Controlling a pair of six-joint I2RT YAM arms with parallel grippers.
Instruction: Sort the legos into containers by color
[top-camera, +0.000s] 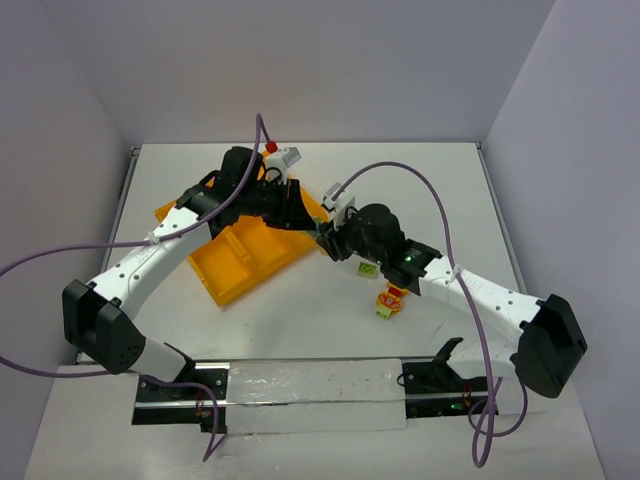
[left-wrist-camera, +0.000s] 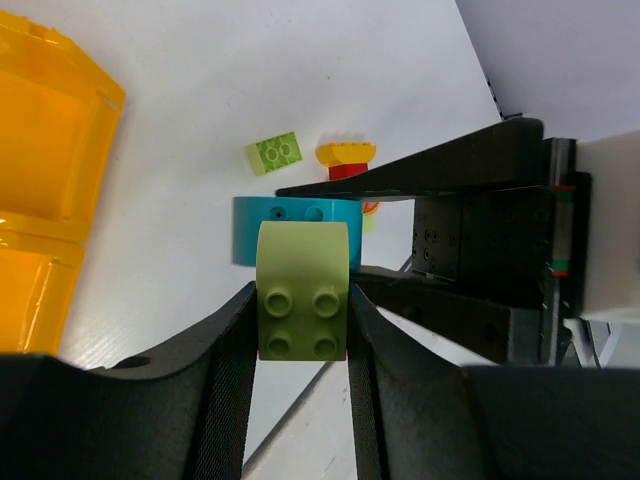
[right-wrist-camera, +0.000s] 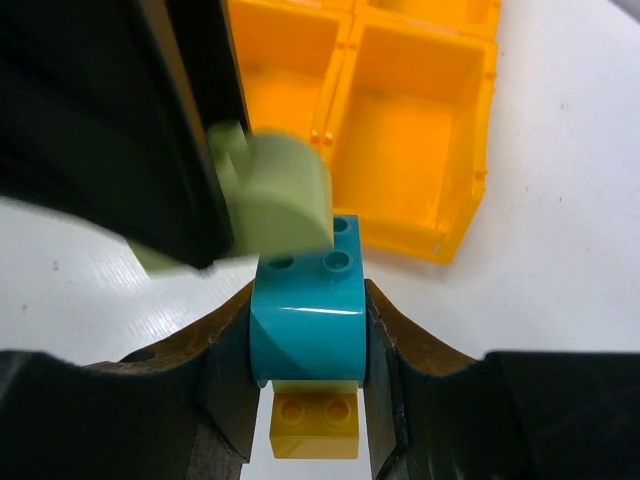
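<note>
My left gripper (left-wrist-camera: 303, 305) is shut on a light green brick (left-wrist-camera: 303, 262). My right gripper (right-wrist-camera: 308, 335) is shut on a teal-blue brick (right-wrist-camera: 306, 300) with a yellow brick (right-wrist-camera: 315, 425) under it. The green brick (right-wrist-camera: 282, 195) sits against the studded face of the teal one (left-wrist-camera: 290, 222); I cannot tell whether they are still joined. The two grippers meet just off the right corner of the orange-yellow tray (top-camera: 240, 262), left gripper (top-camera: 298, 212) facing right gripper (top-camera: 332, 238). The tray compartments in the right wrist view (right-wrist-camera: 410, 130) hold nothing.
A loose light green brick (top-camera: 368, 269) (left-wrist-camera: 275, 153) lies on the white table right of the grippers. A red, yellow and green clump (top-camera: 388, 300) (left-wrist-camera: 346, 158) lies just nearer. A grey camera mount sits on my left wrist.
</note>
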